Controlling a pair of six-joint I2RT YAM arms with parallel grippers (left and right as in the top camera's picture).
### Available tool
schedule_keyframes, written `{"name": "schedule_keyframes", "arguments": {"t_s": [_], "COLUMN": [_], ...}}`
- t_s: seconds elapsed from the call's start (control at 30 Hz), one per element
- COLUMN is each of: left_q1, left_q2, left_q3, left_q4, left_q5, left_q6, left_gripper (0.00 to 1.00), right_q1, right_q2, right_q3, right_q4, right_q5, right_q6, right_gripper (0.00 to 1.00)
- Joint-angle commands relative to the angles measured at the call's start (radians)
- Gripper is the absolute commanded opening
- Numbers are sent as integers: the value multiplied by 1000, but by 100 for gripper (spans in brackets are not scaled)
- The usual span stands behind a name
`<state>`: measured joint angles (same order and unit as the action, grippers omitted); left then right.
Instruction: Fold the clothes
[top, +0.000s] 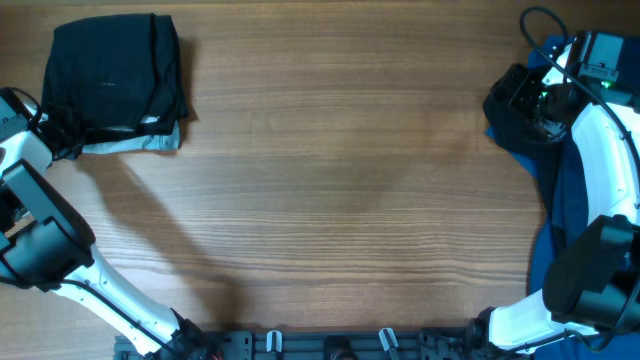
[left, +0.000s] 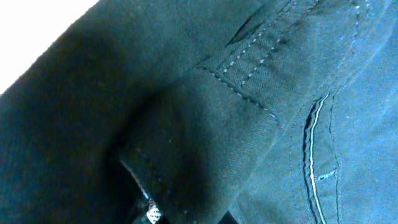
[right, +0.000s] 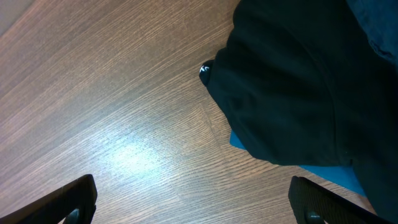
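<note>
A folded black garment (top: 110, 70) lies on a folded grey one (top: 140, 145) at the table's far left corner. My left gripper (top: 55, 135) is at the stack's near left corner. In the left wrist view dark stitched fabric (left: 249, 93) fills the frame, and a fold of it runs between the barely visible fingers (left: 191, 214). My right gripper (top: 500, 105) is open and empty (right: 193, 205) well above the wood, beside a dark garment (right: 292, 93) lying on blue cloth (right: 333, 177) at the far right.
The blue cloth (top: 565, 190) trails along the right table edge under my right arm. Bare wooden table (top: 330, 200) spans the middle. Both arm bases stand at the front edge.
</note>
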<state>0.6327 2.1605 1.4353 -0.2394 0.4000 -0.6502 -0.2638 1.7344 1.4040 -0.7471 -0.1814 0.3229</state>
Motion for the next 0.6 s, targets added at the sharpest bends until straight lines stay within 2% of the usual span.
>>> {"name": "schedule_keyframes", "arguments": {"t_s": [0.0, 0.1, 0.23, 0.4, 0.57], "left_q1": [11, 4, -100, -297, -598], "left_q2": [-74, -198, -433, -565, -575], "left_q3": [-4, -4, -4, -4, -4], "left_q4": [-5, -14, -104, -166, -170], "left_q5": [116, 255, 256, 72, -206], "left_q6": [-10, -14, -9, -9, 45], "left_gripper": [4, 4, 4, 4, 7], "right_q1": [3, 3, 3, 3, 3], "right_q2": [3, 3, 3, 3, 3], "right_q3": [5, 5, 5, 5, 5], "right_q4": [2, 2, 2, 2, 2], "right_q5": [10, 10, 10, 10, 10], "right_q6": [-6, -6, -6, -6, -6], "right_gripper": [100, 100, 100, 100, 100]}}
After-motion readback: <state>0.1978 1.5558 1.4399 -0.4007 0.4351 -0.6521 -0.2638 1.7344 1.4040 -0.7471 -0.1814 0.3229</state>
